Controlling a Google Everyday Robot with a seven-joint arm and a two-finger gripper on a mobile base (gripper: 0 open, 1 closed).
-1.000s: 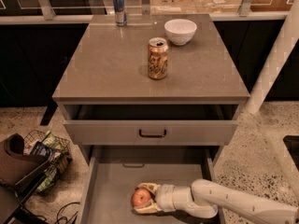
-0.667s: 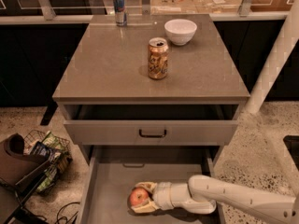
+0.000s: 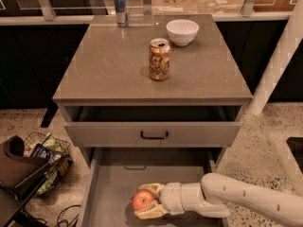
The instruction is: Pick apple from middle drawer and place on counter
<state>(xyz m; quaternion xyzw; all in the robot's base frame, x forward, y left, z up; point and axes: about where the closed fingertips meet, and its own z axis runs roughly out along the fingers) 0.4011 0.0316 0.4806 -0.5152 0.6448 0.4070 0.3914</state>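
Observation:
The red apple [image 3: 142, 200] with orange-yellow patches is above the flat grey floor of the open middle drawer [image 3: 111, 188], near its front. My gripper [image 3: 146, 201] reaches in from the right on a white arm, with one yellowish finger [image 3: 150, 189] above the apple and the other below it. The fingers sit close around the apple and appear to hold it. The grey-brown counter [image 3: 109, 65] is above, with a thick front edge.
An orange soda can [image 3: 159, 59] stands mid-counter, a white bowl [image 3: 182, 31] at the back right, a slim blue can [image 3: 121, 8] at the back. The shallower drawer with a dark bar handle [image 3: 154, 135] is pulled out slightly. A wire basket [image 3: 45, 160] sits on the floor, left.
The gripper and arm have risen a little in the drawer, and the apple has moved up with them. Nothing on the counter has moved.

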